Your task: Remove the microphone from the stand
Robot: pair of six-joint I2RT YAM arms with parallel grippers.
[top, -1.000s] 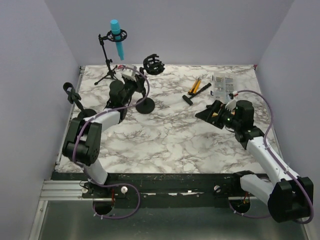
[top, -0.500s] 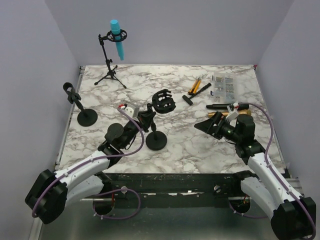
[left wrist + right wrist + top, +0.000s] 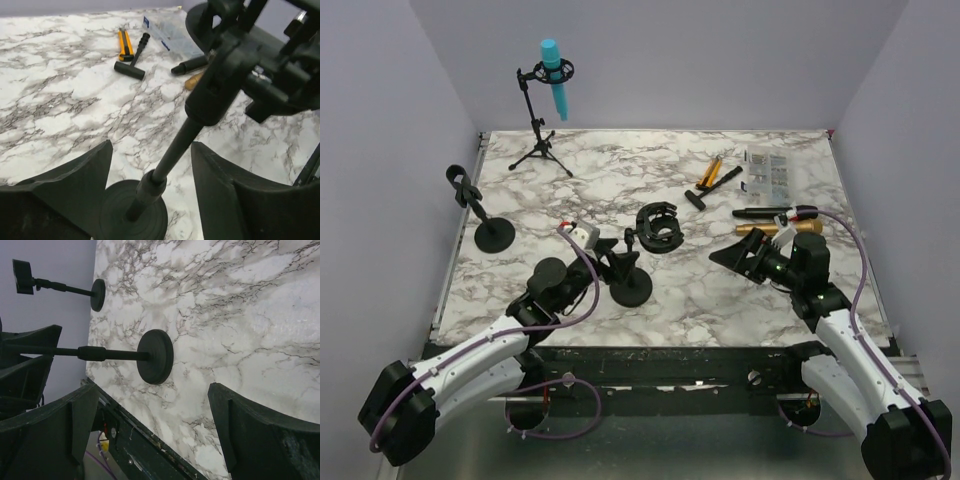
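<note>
microphone, blue, hangs near-vertical in the tripod stand at upper left, well beyond the left gripper, nearer arm, jaws apart astride the round-base stand; right gripper spread wide.

Bright, even light; soft shadows

Three stands, three microphones, two tools, one packet
</note>
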